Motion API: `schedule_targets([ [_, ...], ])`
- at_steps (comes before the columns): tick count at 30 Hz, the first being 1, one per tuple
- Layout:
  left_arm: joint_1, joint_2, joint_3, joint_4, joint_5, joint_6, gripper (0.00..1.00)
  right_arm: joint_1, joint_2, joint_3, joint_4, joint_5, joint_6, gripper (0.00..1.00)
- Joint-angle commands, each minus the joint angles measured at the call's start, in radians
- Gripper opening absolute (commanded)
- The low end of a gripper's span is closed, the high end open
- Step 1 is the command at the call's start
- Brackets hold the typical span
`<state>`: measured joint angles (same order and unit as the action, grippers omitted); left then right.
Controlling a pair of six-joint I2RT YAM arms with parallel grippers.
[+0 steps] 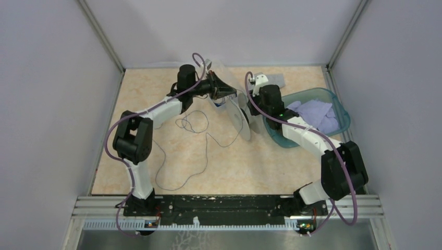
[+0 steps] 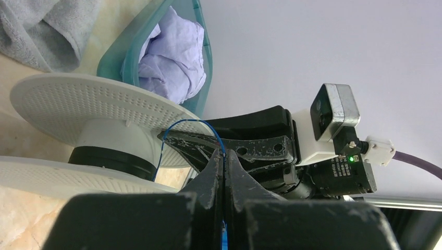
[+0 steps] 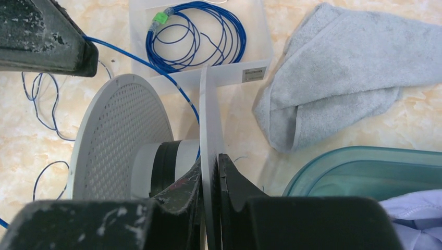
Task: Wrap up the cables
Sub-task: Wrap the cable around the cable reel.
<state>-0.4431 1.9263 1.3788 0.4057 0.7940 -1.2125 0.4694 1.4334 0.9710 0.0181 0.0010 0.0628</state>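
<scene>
The pale grey spool (image 1: 238, 113) stands on edge between the two arms. My right gripper (image 3: 212, 159) is shut on the rim of its right flange (image 3: 207, 112), one finger on each side. The cable is a very thin dark wire, bluish in the wrist views. One stretch (image 3: 156, 70) runs in a slack arc from my left gripper (image 2: 224, 156) to the spool's core (image 2: 112, 146). My left gripper (image 1: 218, 89) is shut on it, just left of the spool. The remainder lies in loose loops (image 1: 194, 123) on the table.
A teal basin (image 1: 285, 141) holding a lilac cloth (image 1: 315, 112) sits right of the spool. A grey towel (image 3: 333, 67) lies behind it. A clear tray (image 3: 250, 52) holds a coiled bright blue wire (image 3: 198, 31) with a green end. Grey walls enclose the table.
</scene>
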Motion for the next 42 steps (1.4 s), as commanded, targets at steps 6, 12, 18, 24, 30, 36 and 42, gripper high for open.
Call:
schedule_targets([
  [6,-0.011,-0.006,-0.036,0.059,0.008,-0.011,0.0,0.012,-0.013,0.051,0.046,0.014,-0.007,0.12],
  [12,-0.014,-0.008,-0.047,0.068,0.007,-0.021,0.0,0.013,-0.037,0.047,0.047,0.012,-0.007,0.19],
  [18,-0.014,-0.009,-0.049,0.064,0.004,-0.015,0.0,0.012,-0.062,0.048,0.027,0.024,-0.021,0.23],
  [24,-0.013,-0.007,-0.046,0.063,0.002,-0.012,0.0,0.012,-0.076,0.052,0.021,0.007,-0.02,0.29],
  [30,-0.015,-0.007,-0.045,0.061,0.001,-0.007,0.0,0.012,-0.064,0.05,0.013,-0.009,-0.02,0.29],
  [36,-0.015,-0.004,-0.05,0.061,0.002,-0.007,0.0,0.018,-0.035,0.039,0.016,-0.008,-0.027,0.25],
  [42,-0.016,-0.004,-0.052,0.065,0.004,-0.01,0.0,0.028,-0.033,0.043,0.014,0.01,-0.034,0.2],
])
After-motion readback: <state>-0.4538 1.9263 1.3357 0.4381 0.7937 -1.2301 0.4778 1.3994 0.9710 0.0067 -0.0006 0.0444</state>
